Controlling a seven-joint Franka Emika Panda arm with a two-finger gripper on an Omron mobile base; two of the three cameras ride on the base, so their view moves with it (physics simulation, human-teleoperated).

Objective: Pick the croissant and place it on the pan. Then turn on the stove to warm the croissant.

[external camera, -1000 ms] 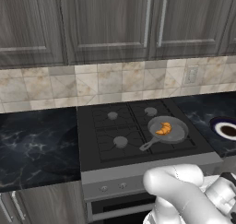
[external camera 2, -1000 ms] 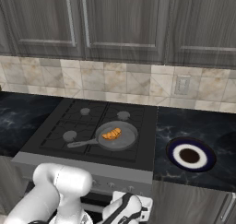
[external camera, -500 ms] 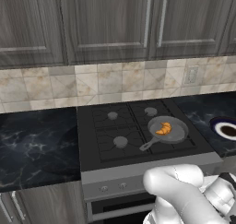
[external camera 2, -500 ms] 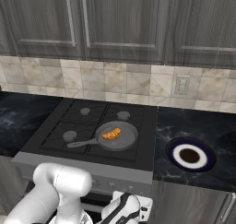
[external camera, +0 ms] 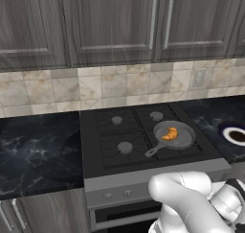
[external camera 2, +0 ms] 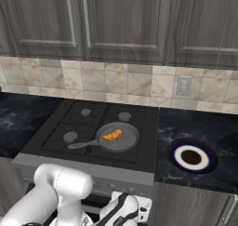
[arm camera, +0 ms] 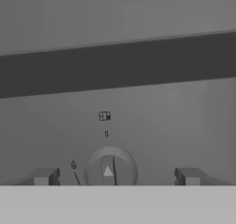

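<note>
The golden croissant [external camera: 169, 133] [external camera 2: 113, 135] lies inside the grey pan [external camera: 183, 141] [external camera 2: 126, 142], which sits on the front right burner of the black stove [external camera: 107, 131] [external camera 2: 65, 125] with its handle pointing front-left. My gripper [arm camera: 115, 176] is low in front of the stove's grey front panel [external camera: 143, 186]. It is open, with a round knob [arm camera: 110, 165] centred between its two fingertips [arm camera: 44, 176], and neither tip touches the knob. A dark band runs across the panel above the knob.
A round plate with a dark blue rim, a white ring and a dark centre rests on the black marble counter [external camera 2: 209, 132] right of the stove. More counter [external camera: 38, 145] lies to the left. Upper cabinets [external camera: 115, 21] hang over the tiled backsplash.
</note>
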